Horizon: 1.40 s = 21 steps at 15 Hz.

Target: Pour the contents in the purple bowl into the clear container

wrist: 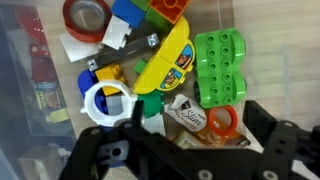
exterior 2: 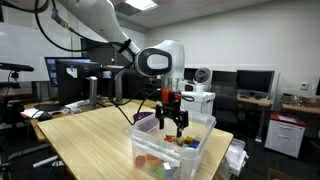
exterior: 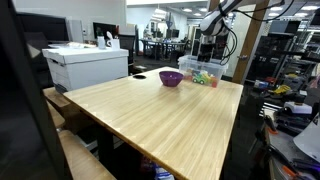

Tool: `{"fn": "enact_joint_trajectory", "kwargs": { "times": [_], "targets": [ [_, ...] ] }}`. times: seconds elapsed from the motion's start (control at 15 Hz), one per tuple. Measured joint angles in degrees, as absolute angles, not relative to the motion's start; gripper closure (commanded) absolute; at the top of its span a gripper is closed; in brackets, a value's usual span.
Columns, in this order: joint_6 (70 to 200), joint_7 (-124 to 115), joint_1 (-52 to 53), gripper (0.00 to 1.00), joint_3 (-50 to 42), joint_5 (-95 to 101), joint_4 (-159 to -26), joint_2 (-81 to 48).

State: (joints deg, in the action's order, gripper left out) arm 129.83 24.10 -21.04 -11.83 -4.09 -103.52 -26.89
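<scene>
- Your surface (exterior: 160, 120) is a pale wooden tabletop in an open lab or office room. Desks, shelving and equipment stand behind it in both exterior views.
- In an exterior view, dark monitors (exterior 2: 75, 75) line the wall behind the surface, and a white cabinet (exterior 2: 285, 135) stands off to one side.
- A big white box (exterior: 88, 66) sits at the side of the surface, well apart from the task's things.
- The purple bowl (exterior: 171, 78) stands upright near the far end of the surface, just beside the clear container (exterior: 206, 73). You cannot tell from these views whether anything is inside the bowl.
- The clear container holds colourful pieces (exterior 2: 150, 160). In the wrist view you look down on a green block (wrist: 220, 65), a yellow piece (wrist: 165, 62), a white ring (wrist: 105, 100) and a red roll (wrist: 85, 15), lying jumbled together.
- Your hand (exterior 2: 173, 128) hangs over the container's open top, pointing down. Its fingers are spread wide and it has hold of nothing. In the wrist view its black fingers (wrist: 105, 150) frame the bottom edge, well apart.
- The arm (exterior 2: 100, 25) reaches in from above and behind the container.
</scene>
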Motion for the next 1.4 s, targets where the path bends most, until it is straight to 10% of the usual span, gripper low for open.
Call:
{"fn": "enact_joint_trajectory", "kwargs": {
  "times": [1.4],
  "targets": [
    [129.5, 24.9, -22.4, 0.00, -11.0, -1.4, -104.4, -17.0]
  ]
}}
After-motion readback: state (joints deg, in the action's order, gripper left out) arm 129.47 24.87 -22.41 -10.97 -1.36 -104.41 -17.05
